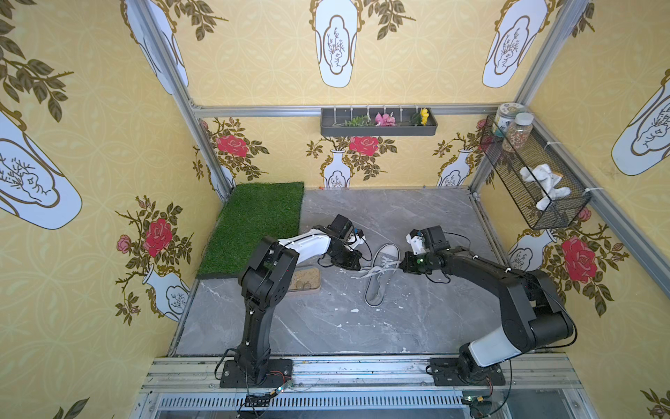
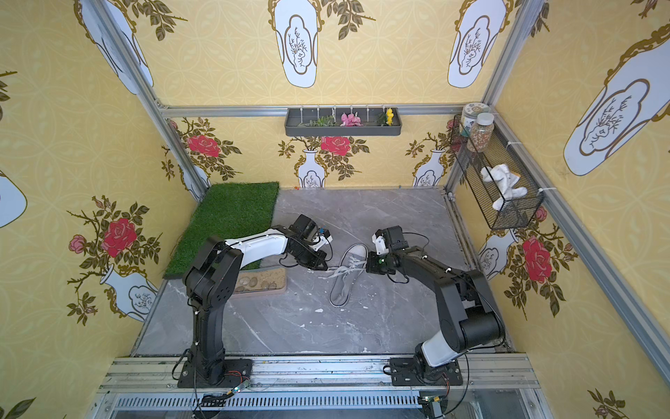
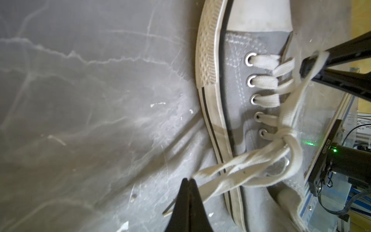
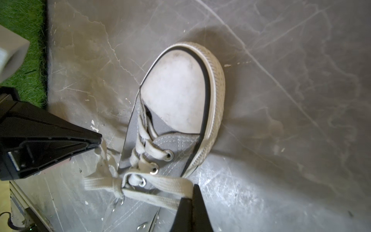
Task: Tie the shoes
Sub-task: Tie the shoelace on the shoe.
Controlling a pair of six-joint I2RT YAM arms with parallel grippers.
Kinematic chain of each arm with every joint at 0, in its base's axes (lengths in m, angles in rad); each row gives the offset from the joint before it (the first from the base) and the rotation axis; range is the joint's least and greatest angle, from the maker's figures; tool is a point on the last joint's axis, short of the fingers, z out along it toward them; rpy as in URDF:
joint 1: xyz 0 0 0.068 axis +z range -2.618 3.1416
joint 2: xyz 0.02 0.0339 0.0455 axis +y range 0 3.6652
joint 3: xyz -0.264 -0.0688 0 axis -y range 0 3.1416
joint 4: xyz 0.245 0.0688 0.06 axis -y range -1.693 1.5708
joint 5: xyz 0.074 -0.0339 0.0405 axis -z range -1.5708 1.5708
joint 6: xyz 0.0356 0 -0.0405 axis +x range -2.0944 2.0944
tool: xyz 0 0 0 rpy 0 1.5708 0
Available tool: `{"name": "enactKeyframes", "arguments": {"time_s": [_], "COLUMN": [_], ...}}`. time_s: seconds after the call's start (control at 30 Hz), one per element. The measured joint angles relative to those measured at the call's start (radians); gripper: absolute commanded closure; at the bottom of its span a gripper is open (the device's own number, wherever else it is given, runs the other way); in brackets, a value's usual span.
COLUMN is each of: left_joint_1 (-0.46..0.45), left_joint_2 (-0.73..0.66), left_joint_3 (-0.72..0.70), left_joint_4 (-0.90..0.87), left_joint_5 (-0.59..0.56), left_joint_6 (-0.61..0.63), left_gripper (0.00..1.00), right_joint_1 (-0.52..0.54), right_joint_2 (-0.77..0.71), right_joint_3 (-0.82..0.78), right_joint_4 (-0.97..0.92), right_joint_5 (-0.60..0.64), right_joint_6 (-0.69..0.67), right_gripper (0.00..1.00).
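Sneaker [image 1: 379,286], a grey canvas low-top with a white toe cap [image 4: 176,90], lay flat on the grey marble tabletop [image 1: 398,326] directly between the two grippers, its toe pointing away from the arm bases. The left gripper [image 3: 188,180] sat just beside one flank of the shoe, its jaws pressed together and pinching a strand of the pale laces [image 3: 263,82] at the tips. The right gripper [image 4: 194,189] sat just beside the opposite flank, likewise clamped on a lace strand. Between them the laces stretched across the upper and met in a knot [image 3: 285,138] over the eyelets. A tan pebble tray [image 2: 277,278] rested to the left of the left gripper, apart from the shoe.
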Motion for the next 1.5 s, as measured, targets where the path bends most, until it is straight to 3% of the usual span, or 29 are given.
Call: {"name": "enactKeyframes", "arguments": {"time_s": [0.6,1.2,1.27,1.5], "left_joint_1": [-0.008,-0.012,-0.01,-0.005], "left_joint_2": [-0.02,-0.05,-0.052,-0.055], "left_joint_3": [-0.05,-0.072,-0.056,-0.019], "left_joint_4": [0.069,0.127,0.117,0.1], "left_joint_5": [-0.131,-0.137,-0.112,-0.008], "left_joint_6": [0.0,-0.013,-0.028,-0.063], "left_gripper": [1.0,1.0,0.94,0.59], "right_joint_1": [-0.02,-0.081,-0.082,-0.078], "right_joint_2": [-0.068,-0.091,-0.091,-0.074], "right_joint_3": [-0.06,-0.162,-0.163,-0.152], "right_joint_4": [-0.008,0.094,0.095,0.119], "right_joint_5": [0.043,-0.02,-0.027,-0.04], "right_joint_6": [0.055,0.119,0.119,0.119], "right_gripper": [1.0,1.0,1.0,1.0]}}
